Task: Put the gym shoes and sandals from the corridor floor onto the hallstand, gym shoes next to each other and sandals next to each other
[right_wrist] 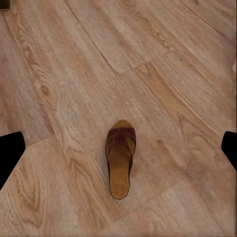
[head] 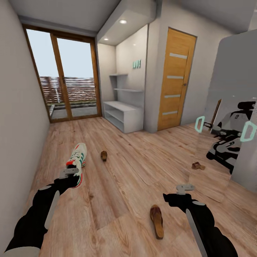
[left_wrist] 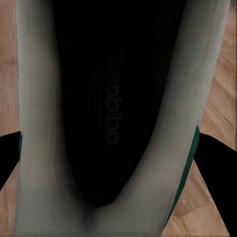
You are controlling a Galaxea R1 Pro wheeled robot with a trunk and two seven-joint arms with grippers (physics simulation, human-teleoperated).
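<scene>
My left gripper (head: pixel 72 174) is shut on a white gym shoe (head: pixel 78 156) with teal stripes and red patches, at the left over the corridor floor (head: pixel 117 185). The left wrist view looks into the shoe's dark inside (left_wrist: pixel 111 113), with black fingers (left_wrist: pixel 7 158) at its sides. One brown sandal (head: pixel 104 155) lies farther ahead. Another sandal (head: pixel 157 220) lies close in front, also seen in the right wrist view as a sandal (right_wrist: pixel 120 159) below the open right gripper (head: pixel 184 189), whose fingertips (right_wrist: pixel 11 155) stand wide apart. The white hallstand (head: pixel 123 115) stands against the far wall.
A tall mirror (head: pixel 228 107) leans on the right wall and reflects the robot and a sandal. A wooden door (head: pixel 176 78) is beside the hallstand. Glass doors (head: pixel 64 82) close the far end. A plain wall runs along the left.
</scene>
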